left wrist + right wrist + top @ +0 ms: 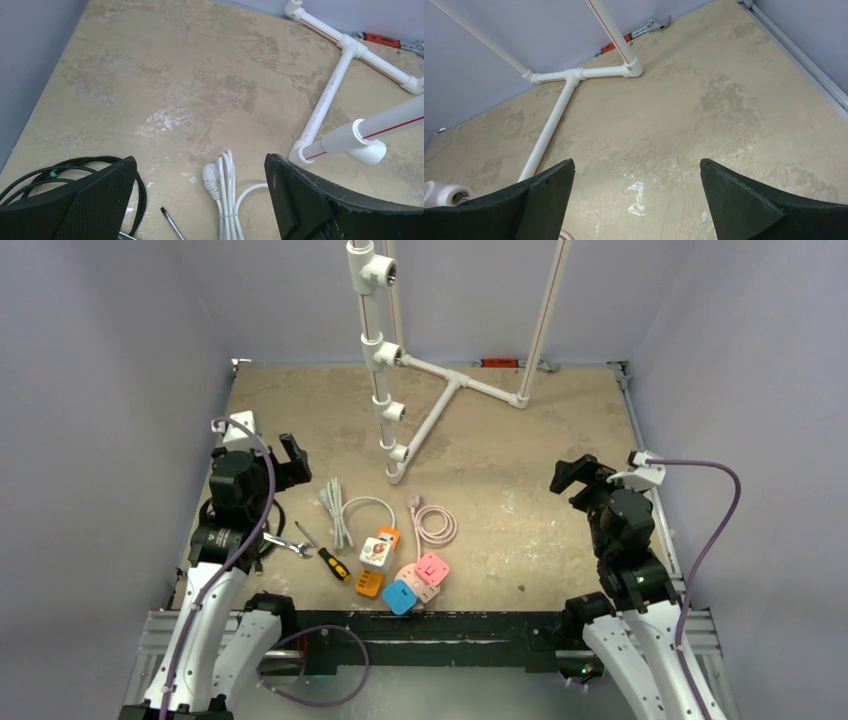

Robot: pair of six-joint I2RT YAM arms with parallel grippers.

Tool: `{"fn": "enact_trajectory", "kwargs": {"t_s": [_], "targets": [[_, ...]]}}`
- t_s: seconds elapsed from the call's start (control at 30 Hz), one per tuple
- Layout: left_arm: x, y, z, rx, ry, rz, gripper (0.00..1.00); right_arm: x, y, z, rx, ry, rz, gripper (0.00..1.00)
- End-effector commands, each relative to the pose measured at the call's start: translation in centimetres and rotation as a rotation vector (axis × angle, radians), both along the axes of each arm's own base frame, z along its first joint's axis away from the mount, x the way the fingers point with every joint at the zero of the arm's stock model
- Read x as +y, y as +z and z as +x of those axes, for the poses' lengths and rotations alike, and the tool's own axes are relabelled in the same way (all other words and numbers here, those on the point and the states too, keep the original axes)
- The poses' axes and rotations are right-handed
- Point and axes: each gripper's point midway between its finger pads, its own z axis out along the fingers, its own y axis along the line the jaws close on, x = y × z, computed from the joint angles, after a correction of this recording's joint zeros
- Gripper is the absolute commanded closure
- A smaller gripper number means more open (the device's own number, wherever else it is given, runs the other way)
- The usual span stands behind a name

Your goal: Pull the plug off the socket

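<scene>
- Spanning the enclosure floor: beige, mottled tabletop (520, 500), bearing every entry below.
- White plastic pipe frame (440, 405), the landmark for this list: a T-shaped base lies flat at the far middle of the tabletop, and uprights with tee fittings rise from it.
- Left gripper (200, 165), black, two-fingered: left of the pipe frame and nearer the arm bases, raised above the tabletop. Fingers spread wide, nothing between them.
- Right gripper (637, 162), black, two-fingered: right of the pipe frame, well apart from it, raised above bare tabletop. Fingers spread wide, holding nothing.
- Cluster of coloured plug-and-socket blocks (405, 578): on the near side of the pipe frame's foot, well apart from both grippers.
  - Members are a white cube with orange trim (377, 551), an orange block (369, 584), a blue block (399, 596) and a pink block (432, 567), all touching or just beside one another.
  - Which block is seated in which cannot be told at this size.
- Black looped cable (60, 167): far left of the pipe frame, beneath the left gripper's outer finger.
- White bundled cable (337, 510): near-left of the pipe frame's foot, its strands tied together, one loop running to the white cube.
- Pink coiled cable (436, 524): just nearer than the pipe frame's foot, beside the cluster.
- Red-handled wrench (644, 29): behind the pipe frame, against the back wall.
- Yellow-and-black-handled screwdriver (330, 562): near-left of the pipe frame, just left of the cluster.
- Silver spanner (285, 545): left of the screwdriver, further from the pipe frame.
</scene>
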Motion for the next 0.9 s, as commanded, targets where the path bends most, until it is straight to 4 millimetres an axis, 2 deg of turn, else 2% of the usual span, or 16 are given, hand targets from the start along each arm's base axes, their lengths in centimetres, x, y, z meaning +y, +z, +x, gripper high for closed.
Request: {"fn": "enact_trajectory", "kwargs": {"t_s": [0.0, 0.17, 0.27, 0.37, 0.43, 0.5, 0.63, 0.77, 0.87], "targets": [[0.5, 0.1, 0.3, 0.014, 0.034, -0.011, 0.01, 0.3, 2.1, 0.0, -0.052, 0.018, 0.009, 0.01], [-0.2, -0.2, 0.4, 0.014, -0.004, -0.02, 0.02, 2.3, 2.5, -1.1, -0.131, 0.149, 0.021, 0.01], [-1.8, -1.4, 0.9, 0.048, -0.095, -0.037, 0.07, 2.5, 2.5, -1.8, -0.155, 0.167, 0.04, 0.01], [-4.0, -3.2, 1.1, 0.109, -0.205, -0.062, 0.11, 3.6, 2.6, -2.0, -0.149, 0.23, 0.048, 0.01], [-5.8, -4.3, 0.9, 0.144, -0.275, -0.088, 0.12, 4.2, 1.5, -1.6, -0.099, 0.258, 0.039, 0.01], [-7.8, -5.3, 0.0, 0.184, -0.32, -0.092, 0.13, 5.9, 0.0, -1.2, -0.035, 0.345, 0.04, 0.01], [-11.0, -7.0, -2.5, 0.255, -0.367, -0.087, 0.12, 9.5, -4.8, 0.1, 0.112, 0.505, 0.1, 0.01], [-14.2, -9.7, -5.0, 0.329, -0.444, -0.184, 0.12, 11.9, -7.5, 0.3, 0.186, 0.602, 0.159, 0.01], [-15.5, -12.1, -6.6, 0.396, -0.462, -0.203, 0.12, 13.7, -9.2, -0.5, 0.236, 0.658, 0.168, 0.01]]}}
